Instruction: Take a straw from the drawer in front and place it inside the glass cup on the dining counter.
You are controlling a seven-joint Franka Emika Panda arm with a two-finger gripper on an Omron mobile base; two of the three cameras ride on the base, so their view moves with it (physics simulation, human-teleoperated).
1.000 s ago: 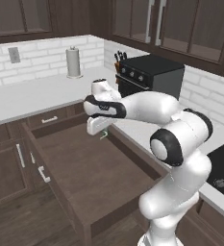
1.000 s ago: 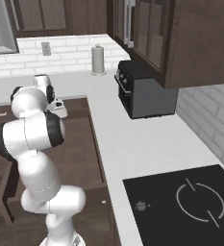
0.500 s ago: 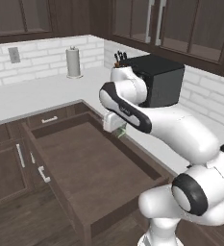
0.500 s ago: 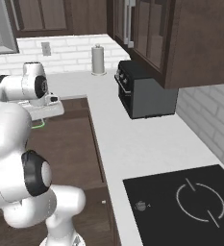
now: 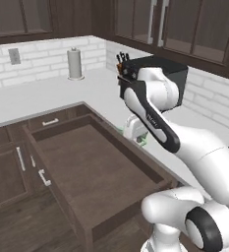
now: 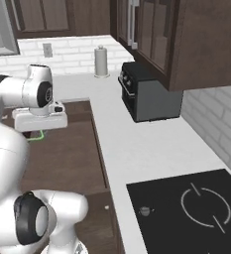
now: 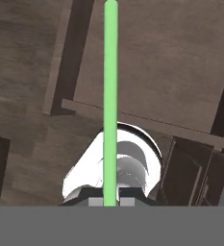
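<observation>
In the left base view, the wide drawer (image 5: 94,167) stands pulled open at the left, its dark wooden floor bare. To its right the end effector (image 5: 135,135) hangs over the drawer's right edge, closed on the green straw (image 5: 142,141). Behind lies the white table (image 5: 42,96) with a paper towel roll (image 5: 75,64) and a black oven (image 5: 157,74).

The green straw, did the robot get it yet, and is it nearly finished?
Done: the drawer is pulled open, and the green straw is out of it. In hand: the gripper is shut on the straw, held up beside the white worktop. Left: carrying it to the glass cup and dropping it in.
</observation>
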